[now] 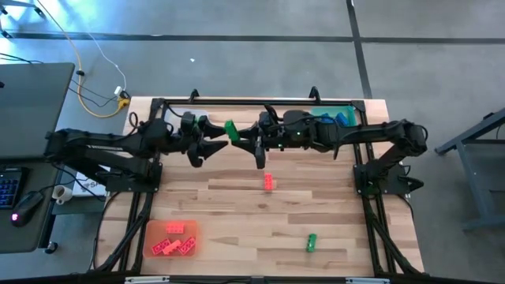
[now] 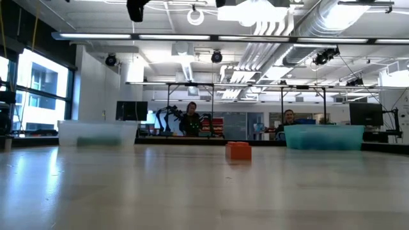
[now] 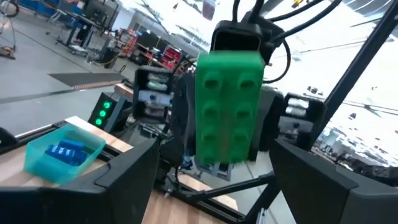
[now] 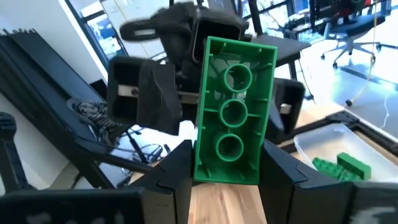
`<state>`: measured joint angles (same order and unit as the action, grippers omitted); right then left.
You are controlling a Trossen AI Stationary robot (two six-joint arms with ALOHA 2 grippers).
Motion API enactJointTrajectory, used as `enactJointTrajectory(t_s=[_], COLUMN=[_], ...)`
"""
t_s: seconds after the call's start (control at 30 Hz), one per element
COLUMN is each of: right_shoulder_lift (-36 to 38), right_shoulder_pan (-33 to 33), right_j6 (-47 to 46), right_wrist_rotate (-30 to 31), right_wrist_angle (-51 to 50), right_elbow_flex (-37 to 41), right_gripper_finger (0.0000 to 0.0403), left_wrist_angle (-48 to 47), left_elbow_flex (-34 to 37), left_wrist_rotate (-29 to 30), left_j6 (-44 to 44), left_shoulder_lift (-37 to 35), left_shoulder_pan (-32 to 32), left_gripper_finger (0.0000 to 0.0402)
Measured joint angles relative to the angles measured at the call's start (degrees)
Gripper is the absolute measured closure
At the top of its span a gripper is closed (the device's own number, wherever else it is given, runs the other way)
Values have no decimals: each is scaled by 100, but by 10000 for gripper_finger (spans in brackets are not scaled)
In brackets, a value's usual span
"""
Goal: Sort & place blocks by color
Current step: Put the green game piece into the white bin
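Note:
A green studded block [image 1: 231, 130] hangs in the air over the table's far middle, between my two grippers. My right gripper [image 1: 243, 136] reaches in from the right and is shut on it. The right wrist view shows the block's hollow underside [image 4: 233, 112]. My left gripper [image 1: 218, 136] faces it from the left and is open, its fingers standing either side of the studded face [image 3: 228, 106] without touching. A red block [image 1: 269, 182] [image 2: 238, 151] and another green block [image 1: 312, 242] lie flat on the table. My right gripper pinches the green block between its two fingers, one on each long side near one end [image 4: 202, 165]. The fingers come in level from the table's right. The block is lifted clear, with its hollow underside toward my right wrist and its studs toward the left gripper.
An orange tray [image 1: 154, 230] with red blocks sits at the near left. A blue tray [image 1: 325, 120] [image 3: 37, 163] with blue blocks stands at the far right, and a clear tray [image 4: 311, 140] [image 2: 99, 133] with green blocks at the far left. People sit in the room beyond.

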<state>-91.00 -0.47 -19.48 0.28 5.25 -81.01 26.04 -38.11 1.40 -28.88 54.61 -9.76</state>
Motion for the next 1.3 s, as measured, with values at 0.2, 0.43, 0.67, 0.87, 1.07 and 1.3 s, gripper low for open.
enactJointTrajectory(t_s=[0.2, 0.43, 0.67, 0.87, 1.07, 1.3], right_shoulder_lift=[-107, -184, -217, -214, -214, -214], right_shoulder_pan=[-26, -37, -61, -152, -171, -173], right_j6=[-67, -165, -167, -319, -276, -321], right_wrist_rotate=[-175, -265, -217, -204, -245, -155], right_wrist_angle=[-29, -96, -151, -241, -296, -594], right_elbow_flex=[2, 4, 7, 7, 7, 7], right_gripper_finger=[286, 286, 286, 284, 259, 254], left_wrist_angle=[497, 989, 1114, 1107, 1048, 773], left_elbow_flex=[0, 0, 0, 0, 0, 0], left_wrist_rotate=[-113, -380, -382, -397, -630, -653], left_j6=[36, 39, 15, 15, 214, 277], left_shoulder_lift=[302, 553, 684, 704, 704, 709], left_shoulder_pan=[-197, -404, -459, -440, -437, -444], left_gripper_finger=[107, 107, 142, 242, 293, 293])
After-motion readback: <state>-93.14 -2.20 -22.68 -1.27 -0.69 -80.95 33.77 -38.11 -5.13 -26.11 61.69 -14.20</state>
